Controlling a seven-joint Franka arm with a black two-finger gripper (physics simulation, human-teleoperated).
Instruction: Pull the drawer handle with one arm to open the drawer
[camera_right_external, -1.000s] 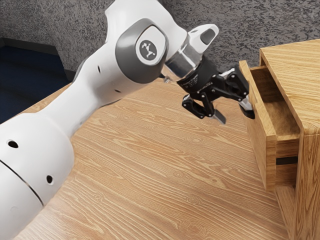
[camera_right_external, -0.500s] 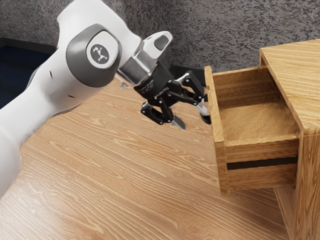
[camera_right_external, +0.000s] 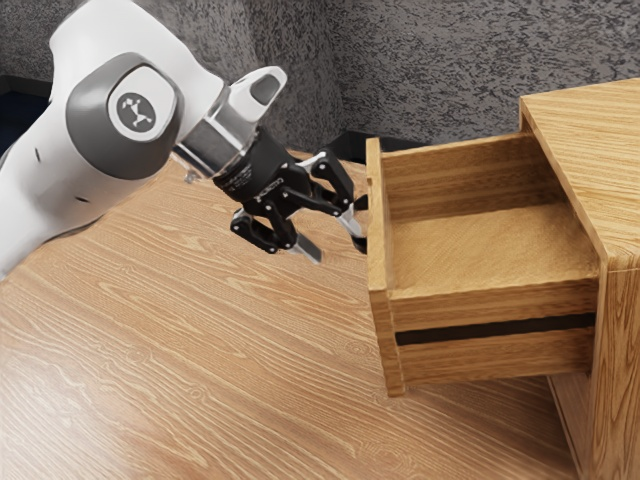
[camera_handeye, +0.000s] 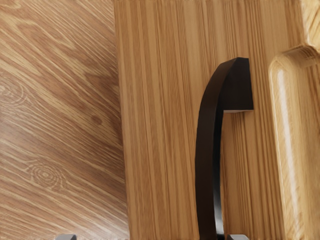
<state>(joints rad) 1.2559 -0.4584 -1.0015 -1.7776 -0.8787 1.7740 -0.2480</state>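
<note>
The wooden drawer (camera_right_external: 480, 300) stands far out of its cabinet (camera_right_external: 585, 125) at the exterior view's right, and its inside is bare. My black gripper (camera_right_external: 334, 238) is at the drawer's front panel (camera_right_external: 377, 250), fingers spread and open. One finger (camera_right_external: 356, 226) lies close against the panel; the other (camera_right_external: 308, 248) hangs over the table. In the wrist view the curved black handle (camera_handeye: 207, 150) runs down the front panel (camera_handeye: 160, 125), between my fingertips and nearer one of them.
The wood-grain table (camera_right_external: 200, 360) stretches wide at the exterior view's left and front. A grey textured wall (camera_right_external: 450, 50) stands behind. Along the drawer's side runs a dark strip.
The drawer has slid a long way out toward the exterior view's left. My arm and gripper drew back the same way with its front panel.
</note>
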